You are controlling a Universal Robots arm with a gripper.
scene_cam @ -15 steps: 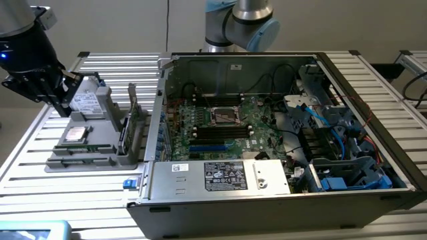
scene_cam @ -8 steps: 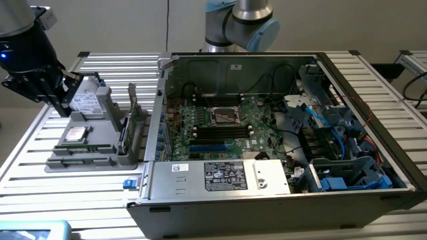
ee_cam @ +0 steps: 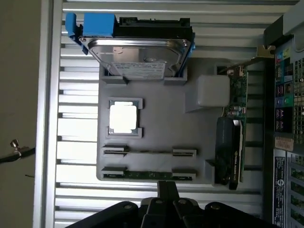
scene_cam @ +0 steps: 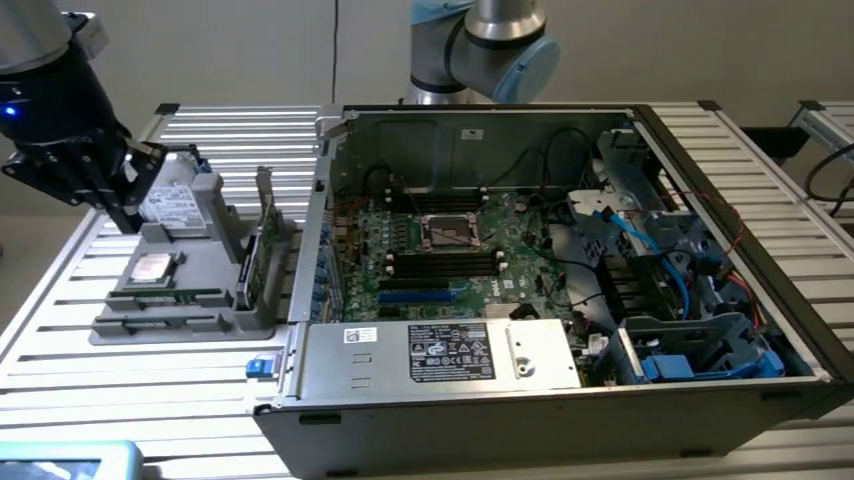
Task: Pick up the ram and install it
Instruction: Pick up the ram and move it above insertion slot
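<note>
The ram (ee_cam: 147, 175) is a slim green strip lying on edge in a slot of the grey parts tray (ee_cam: 156, 137). In the exterior view the ram (scene_cam: 167, 297) sits near the tray's (scene_cam: 160, 325) front. A second thin strip (ee_cam: 149, 152) lies in the parallel slot beside it. My gripper (ee_cam: 167, 186) hovers above the tray edge closest to the ram, shut with nothing between its fingers. In the exterior view the gripper (scene_cam: 123, 208) hangs over the tray's front. The motherboard (scene_cam: 447, 255) lies in the open computer case (scene_cam: 561, 400).
On the tray also stand a silver hard drive (ee_cam: 137, 52) in a blue carrier, a processor chip (ee_cam: 124, 118) and an upright green card (ee_cam: 232, 142) with a metal bracket. The case wall (scene_cam: 318, 220) rises just to the exterior view's right of the tray. Cables crowd the case's right half.
</note>
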